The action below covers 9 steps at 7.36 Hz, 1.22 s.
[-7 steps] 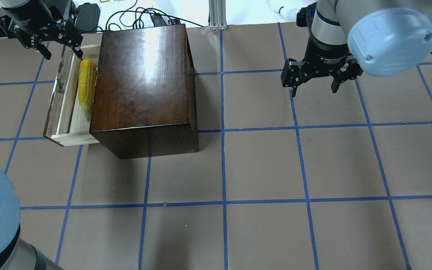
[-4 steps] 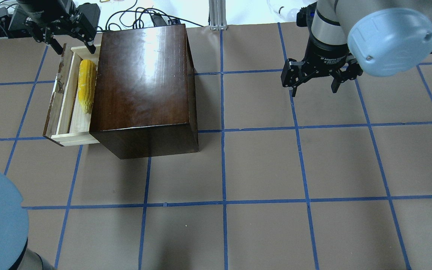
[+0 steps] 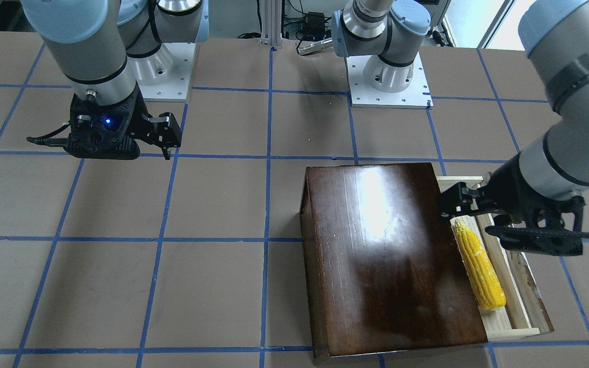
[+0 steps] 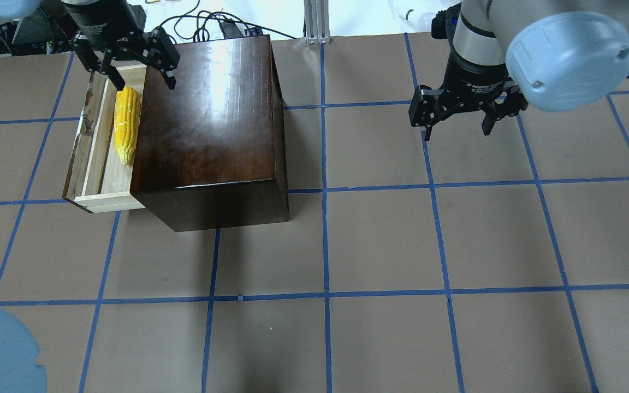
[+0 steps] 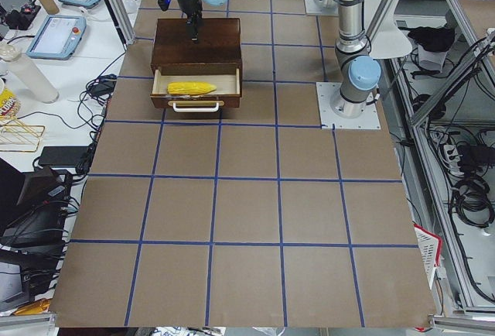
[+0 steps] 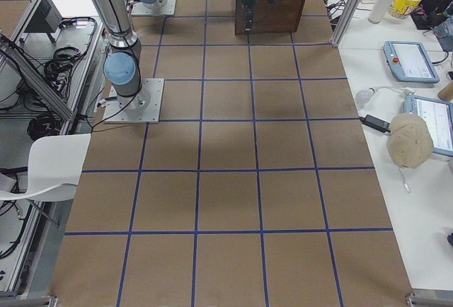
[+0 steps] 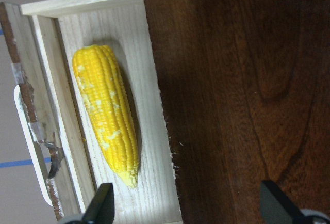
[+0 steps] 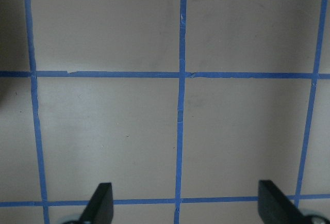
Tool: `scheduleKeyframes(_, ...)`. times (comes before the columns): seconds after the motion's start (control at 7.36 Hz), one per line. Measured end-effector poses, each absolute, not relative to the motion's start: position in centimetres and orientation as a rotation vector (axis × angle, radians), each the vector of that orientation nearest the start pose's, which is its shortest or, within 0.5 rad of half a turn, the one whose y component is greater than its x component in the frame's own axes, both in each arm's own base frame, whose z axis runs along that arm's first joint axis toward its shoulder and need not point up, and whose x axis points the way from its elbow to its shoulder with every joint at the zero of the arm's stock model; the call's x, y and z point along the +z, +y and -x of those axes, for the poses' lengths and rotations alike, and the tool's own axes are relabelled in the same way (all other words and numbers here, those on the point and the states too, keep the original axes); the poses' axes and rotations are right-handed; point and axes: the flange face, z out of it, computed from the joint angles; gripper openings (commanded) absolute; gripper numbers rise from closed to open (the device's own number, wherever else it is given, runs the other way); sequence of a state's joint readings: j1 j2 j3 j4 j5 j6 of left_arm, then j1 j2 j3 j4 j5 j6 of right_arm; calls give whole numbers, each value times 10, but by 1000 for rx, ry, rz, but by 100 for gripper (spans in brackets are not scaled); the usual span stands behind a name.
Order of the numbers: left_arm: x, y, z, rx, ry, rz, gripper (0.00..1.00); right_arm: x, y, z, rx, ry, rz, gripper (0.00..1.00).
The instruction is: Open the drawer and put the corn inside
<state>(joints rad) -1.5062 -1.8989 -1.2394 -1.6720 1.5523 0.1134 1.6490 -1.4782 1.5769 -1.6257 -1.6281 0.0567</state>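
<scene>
The shallow pale-wood drawer [image 4: 111,185] with its worn dark-brown front is standing pulled out to the left. The bright yellow toy corn cob [image 4: 126,123] is lying lengthwise inside it, so the placing looks done. The glossy dark-brown wooden box [image 4: 205,120] is housing the drawer. The left gripper [image 4: 145,82] is hovering over the drawer's far end, fingers spread and empty. The right gripper [image 4: 457,131] is hanging well apart, likewise spread, seemingly keeping clear.
</scene>
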Motion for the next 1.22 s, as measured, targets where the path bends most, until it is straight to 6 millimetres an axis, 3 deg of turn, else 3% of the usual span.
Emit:
scheduleKeyframes(0.14, 458, -616, 107, 157, 3162, -64, 100, 443, -513, -168, 65, 3201, 37, 100)
scheduleKeyframes(0.68, 449, -583, 119, 197, 3160, -67, 100, 443, -513, -168, 66, 3202, 37, 100)
scheduleKeyframes(1.22, 456, -575, 117, 87, 3098, -80, 100, 443, -513, -168, 65, 3203, 37, 100)
